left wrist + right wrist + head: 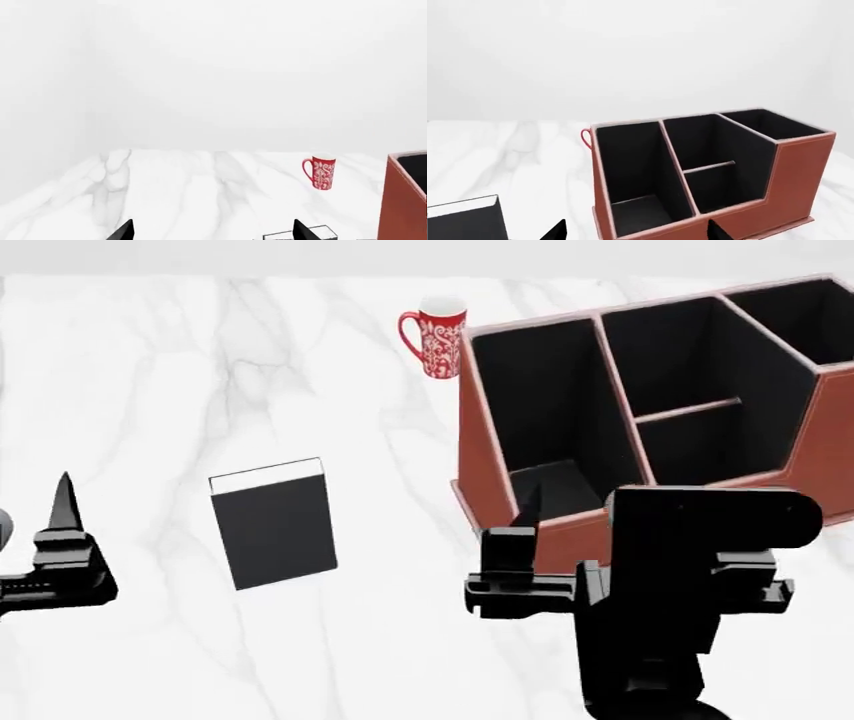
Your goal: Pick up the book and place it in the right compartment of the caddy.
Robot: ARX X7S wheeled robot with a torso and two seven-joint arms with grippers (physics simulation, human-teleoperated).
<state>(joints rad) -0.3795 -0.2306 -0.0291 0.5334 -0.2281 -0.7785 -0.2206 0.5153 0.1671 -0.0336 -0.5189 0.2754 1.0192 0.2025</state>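
Note:
The black book [274, 523] stands upright on the white marble table [160, 380], its white page edge facing up. The reddish-brown caddy [534, 530] stands to its right, with black compartments open upward; its right compartment [787, 325] holds nothing. My left gripper [213, 231] is open over bare table, left of the book, whose corner [313, 233] shows by one fingertip. My right gripper [637, 231] is open in front of the caddy's [790, 175] near left corner, with nothing between its fingers. The book [464, 220] is off to that gripper's side.
A red patterned mug [434, 338] stands behind the caddy's left end; in the left wrist view the mug [321, 172] is upright beside the caddy wall [403, 200]. My right arm's black wrist block [694, 540] covers part of the caddy's front.

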